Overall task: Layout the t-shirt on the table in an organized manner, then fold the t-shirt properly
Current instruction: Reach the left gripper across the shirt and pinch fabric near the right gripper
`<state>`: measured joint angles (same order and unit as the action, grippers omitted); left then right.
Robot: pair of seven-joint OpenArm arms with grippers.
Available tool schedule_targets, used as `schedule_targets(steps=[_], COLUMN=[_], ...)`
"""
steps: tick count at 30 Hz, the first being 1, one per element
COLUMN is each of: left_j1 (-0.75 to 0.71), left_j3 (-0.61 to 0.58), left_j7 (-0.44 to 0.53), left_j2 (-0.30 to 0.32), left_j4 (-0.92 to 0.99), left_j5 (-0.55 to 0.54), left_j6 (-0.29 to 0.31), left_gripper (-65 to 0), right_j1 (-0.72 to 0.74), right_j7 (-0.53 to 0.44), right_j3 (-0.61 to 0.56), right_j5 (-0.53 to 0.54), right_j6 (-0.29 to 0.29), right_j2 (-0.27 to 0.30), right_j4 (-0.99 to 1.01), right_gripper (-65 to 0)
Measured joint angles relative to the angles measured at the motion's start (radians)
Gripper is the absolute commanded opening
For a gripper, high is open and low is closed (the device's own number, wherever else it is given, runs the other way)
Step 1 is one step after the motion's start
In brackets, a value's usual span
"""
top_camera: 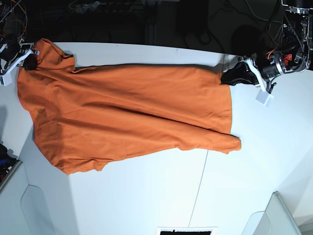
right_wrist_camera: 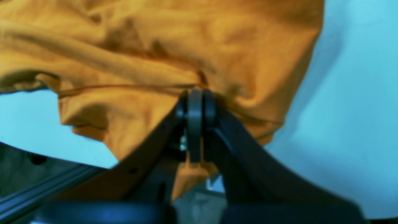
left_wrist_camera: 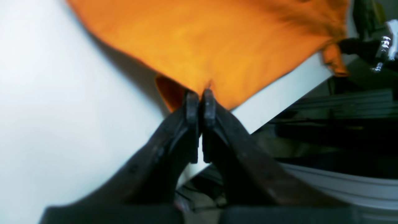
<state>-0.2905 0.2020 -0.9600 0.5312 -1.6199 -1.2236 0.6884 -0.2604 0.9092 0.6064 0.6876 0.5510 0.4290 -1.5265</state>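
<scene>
The bright orange t-shirt [top_camera: 127,112] lies stretched lengthwise across the far half of the white table [top_camera: 146,196], with long creases and its near edge sagging toward me. My left gripper [top_camera: 229,77] is at the shirt's right end by the far table edge. In the left wrist view the left gripper [left_wrist_camera: 200,93] is shut on the t-shirt's [left_wrist_camera: 202,40] edge. My right gripper [top_camera: 29,61] is at the shirt's left end. In the right wrist view the right gripper [right_wrist_camera: 196,95] is shut on a bunched fold of the t-shirt [right_wrist_camera: 149,46].
A thin dark seam [top_camera: 198,191] runs across the table. The far table edge [left_wrist_camera: 279,93] drops to dark frame rails and cables. White rounded panels [top_camera: 286,215] stand at the near corners, and a small printed label [top_camera: 186,230] sits at the front edge.
</scene>
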Motion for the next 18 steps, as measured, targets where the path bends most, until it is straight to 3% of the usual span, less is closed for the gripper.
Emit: schedule_targets(steps=[6,13,18], left_j1=[0.054,0.231,0.422], left_j3=[-0.005,-0.175,-0.341], left_j7=[0.006,0.095,0.151], left_j2=[0.003,-0.005,-0.093], left_j4=[-0.232,-0.193,-0.064], left_j5=[0.073,0.325,0.483], left_j6=[0.001,0.001,0.005], left_gripper=[-65.0,-65.0,-65.0], right_j1=[0.000,0.000,0.000], right_j7=[0.000,-0.002,0.000], right_j3=[0.000,0.000,0.000], right_j5=[0.001,0.001,-0.003], right_j6=[0.000,0.000,-0.001], right_j2=[0.000,0.000,0.000], right_j4=[0.000,0.000,0.002], right_gripper=[-65.0,-65.0,-65.0])
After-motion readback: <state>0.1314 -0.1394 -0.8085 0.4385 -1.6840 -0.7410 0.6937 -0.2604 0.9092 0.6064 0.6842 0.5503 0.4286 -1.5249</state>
